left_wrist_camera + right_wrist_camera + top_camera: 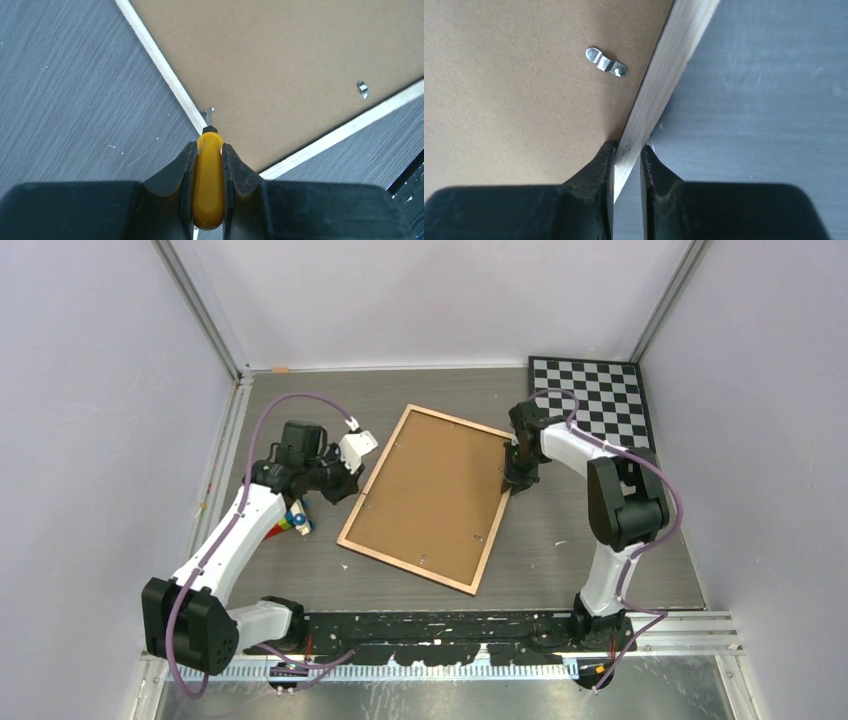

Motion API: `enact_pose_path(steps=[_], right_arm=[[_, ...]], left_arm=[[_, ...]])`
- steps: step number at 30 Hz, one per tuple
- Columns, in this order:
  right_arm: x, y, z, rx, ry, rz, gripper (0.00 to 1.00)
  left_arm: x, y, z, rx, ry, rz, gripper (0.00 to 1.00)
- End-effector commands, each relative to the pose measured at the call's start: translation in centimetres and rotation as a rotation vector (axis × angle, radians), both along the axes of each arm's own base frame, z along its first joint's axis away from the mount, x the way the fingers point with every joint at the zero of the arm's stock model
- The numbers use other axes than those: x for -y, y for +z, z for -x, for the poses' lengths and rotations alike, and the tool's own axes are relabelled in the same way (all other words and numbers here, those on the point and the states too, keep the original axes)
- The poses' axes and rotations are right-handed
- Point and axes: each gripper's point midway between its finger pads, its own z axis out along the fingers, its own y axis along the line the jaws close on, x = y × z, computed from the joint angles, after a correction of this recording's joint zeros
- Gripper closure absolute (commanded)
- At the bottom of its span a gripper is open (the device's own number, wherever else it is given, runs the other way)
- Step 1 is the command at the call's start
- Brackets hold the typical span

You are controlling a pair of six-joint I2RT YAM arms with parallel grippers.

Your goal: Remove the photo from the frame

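Grips in the narrow left gripper (pixel 208 148) the yellow handle of a screwdriver (pixel 208 185), tip at a metal tab (pixel 209 113) by the wood rim (pixel 171 77); pinches with the right gripper (pixel 626 150) that rim of the frame (pixel 664 70) on the opposite side, near a silver turn clip (pixel 607 62). Shown only from above: frame lying back up on the table (pixel 560 560) between the arms, brown backing board (pixel 430 490) inside, photo hidden, checkered board (pixel 592 400) far right.
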Motion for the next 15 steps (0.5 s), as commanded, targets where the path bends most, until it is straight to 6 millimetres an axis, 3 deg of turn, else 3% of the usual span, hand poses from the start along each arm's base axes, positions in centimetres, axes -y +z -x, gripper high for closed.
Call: enact_pose_path(steps=[1, 8, 11, 15], right_arm=[[0.4, 0.0, -4.9, 0.116, 0.165, 0.095, 0.87], [-0.5, 0.0, -8.1, 0.137, 0.269, 0.116, 0.99], [-0.8, -0.1, -8.4, 0.114, 0.242, 0.106, 0.99], [-1.0, -0.5, -8.0, 0.091, 0.191, 0.091, 0.99]], left_arm=[[-0.3, -0.1, 0.7, 0.014, -0.036, -0.015, 1.0], [0.2, -2.0, 1.3, 0.032, -0.183, -0.095, 1.0], [0.7, -2.2, 1.1, 0.034, -0.218, -0.109, 1.0], [1.7, -2.9, 2.3, 0.015, -0.297, -0.132, 1.0]])
